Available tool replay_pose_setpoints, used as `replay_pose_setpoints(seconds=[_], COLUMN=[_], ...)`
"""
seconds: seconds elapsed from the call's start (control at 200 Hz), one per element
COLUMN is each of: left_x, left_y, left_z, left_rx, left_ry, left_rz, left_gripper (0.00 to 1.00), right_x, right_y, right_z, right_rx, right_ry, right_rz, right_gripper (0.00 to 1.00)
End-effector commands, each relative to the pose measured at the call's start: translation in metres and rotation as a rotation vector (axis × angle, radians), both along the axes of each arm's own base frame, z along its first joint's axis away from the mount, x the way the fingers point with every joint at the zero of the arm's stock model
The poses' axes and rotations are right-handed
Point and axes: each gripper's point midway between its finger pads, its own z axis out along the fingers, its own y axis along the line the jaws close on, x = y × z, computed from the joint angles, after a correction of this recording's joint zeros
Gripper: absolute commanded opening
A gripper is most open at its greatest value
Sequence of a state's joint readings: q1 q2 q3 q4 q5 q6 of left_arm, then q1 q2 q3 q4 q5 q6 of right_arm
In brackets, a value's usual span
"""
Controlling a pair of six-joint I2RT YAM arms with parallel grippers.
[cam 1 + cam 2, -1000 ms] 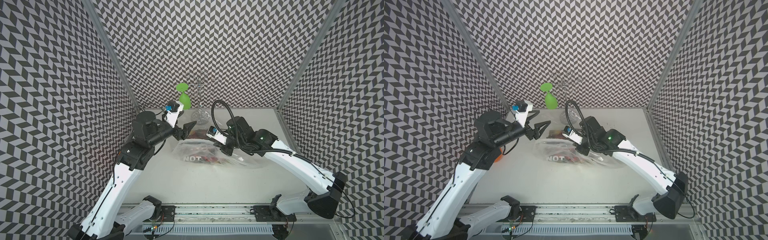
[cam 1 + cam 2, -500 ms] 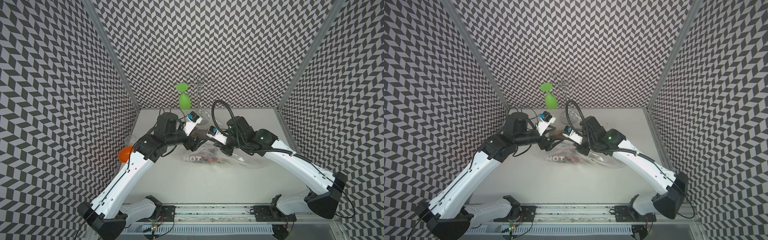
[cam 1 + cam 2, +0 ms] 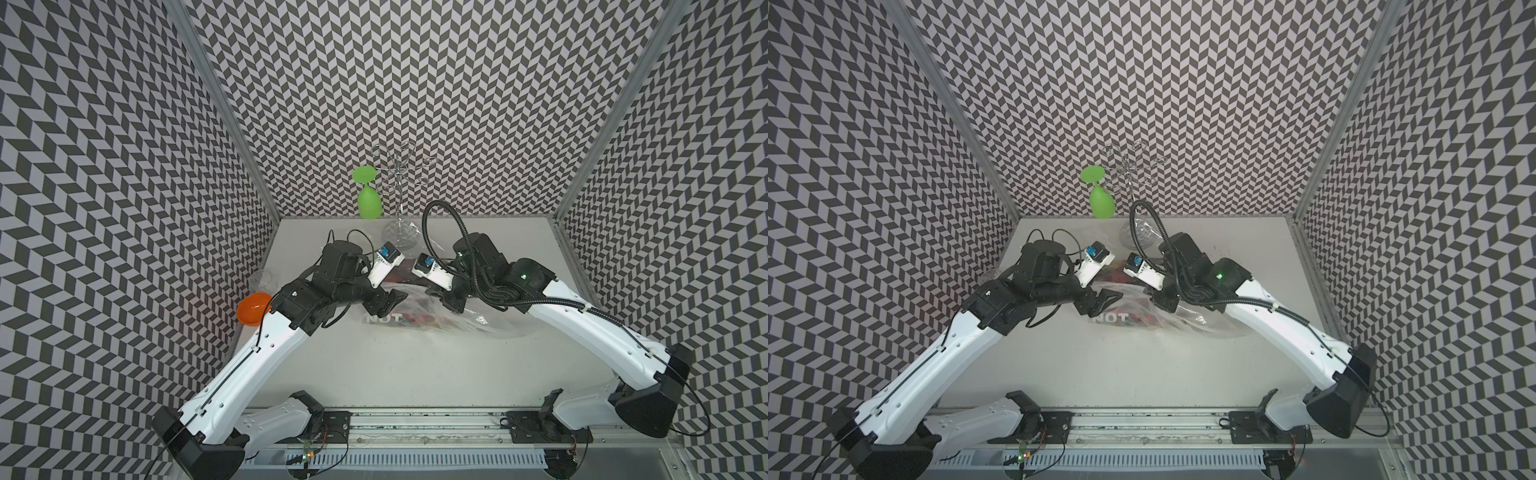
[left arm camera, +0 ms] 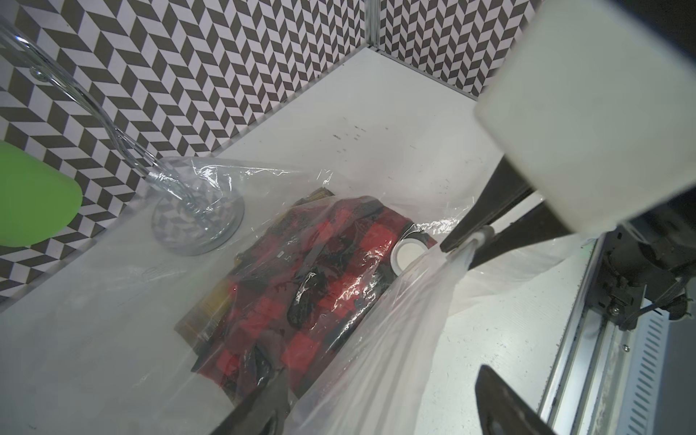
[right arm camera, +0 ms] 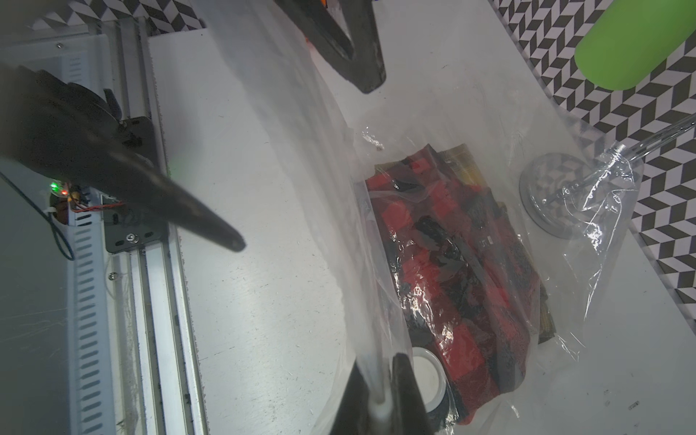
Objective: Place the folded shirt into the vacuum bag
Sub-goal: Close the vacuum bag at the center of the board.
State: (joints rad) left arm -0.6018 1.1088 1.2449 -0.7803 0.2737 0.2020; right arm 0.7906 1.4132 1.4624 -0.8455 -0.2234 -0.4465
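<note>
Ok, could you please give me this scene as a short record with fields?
shirt: red-black plaid, folded, inside the bag
bag: clear, on table, one edge lifted, a corner over the rack
valve cap: white, beside shirt
right gripper: shut on bag edge
left gripper: open, by the bag, holding nothing
green glass: hangs upside down on rack

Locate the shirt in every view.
In a top view: shirt mid-table, inside the bag.
In a top view: same spot, mid-table.
Left wrist: shirt near rack base, by white cap.
Right wrist: shirt near rack base, by white cap.
Shared landmark: green glass, in all four.
</note>
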Motion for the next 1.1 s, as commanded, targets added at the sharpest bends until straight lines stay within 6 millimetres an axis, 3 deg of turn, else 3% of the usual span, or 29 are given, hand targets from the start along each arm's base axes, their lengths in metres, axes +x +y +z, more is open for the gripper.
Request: replay_pose_setpoints(seconds=[0.0, 0.245, 0.441, 0.711, 0.746, 0.851, 1.092], left_x=[0.004, 0.020, 0.023, 0.021, 0.023, 0.027, 0.031], left_y=[0.004, -0.003, -0.004, -0.004, -0.001, 0.010, 0.046], left_z=[0.002, -0.001, 0.001, 0.007, 0.010, 0.030, 0.095], left_rx=[0.053, 0.115, 0.172, 0.190, 0.194, 0.170, -0.027], left_ry=[-0.031, -0.081, -0.220, -0.268, -0.275, -0.312, -0.390], left_rz=[0.015, 0.007, -0.066, -0.093, -0.073, 0.007, 0.180], left_gripper=[0.78, 0.68, 0.33, 0.00, 0.00, 0.00, 0.00], right_x=[-0.015, -0.016, -0.016, -0.011, -0.010, -0.006, -0.003], right_y=[0.005, 0.009, 0.008, 0.006, 0.005, 0.004, 0.003], right_z=[0.015, 0.026, 0.027, 0.027, 0.026, 0.024, 0.020], right_rx=[0.039, 0.060, 0.065, 0.056, 0.051, 0.043, 0.025], right_ry=[-0.035, -0.052, -0.059, -0.069, -0.071, -0.060, -0.041], right_rz=[0.088, 0.099, 0.098, 0.071, 0.059, 0.030, 0.001], right_gripper=[0.00, 0.00, 0.00, 0.00, 0.00, 0.00, 0.00])
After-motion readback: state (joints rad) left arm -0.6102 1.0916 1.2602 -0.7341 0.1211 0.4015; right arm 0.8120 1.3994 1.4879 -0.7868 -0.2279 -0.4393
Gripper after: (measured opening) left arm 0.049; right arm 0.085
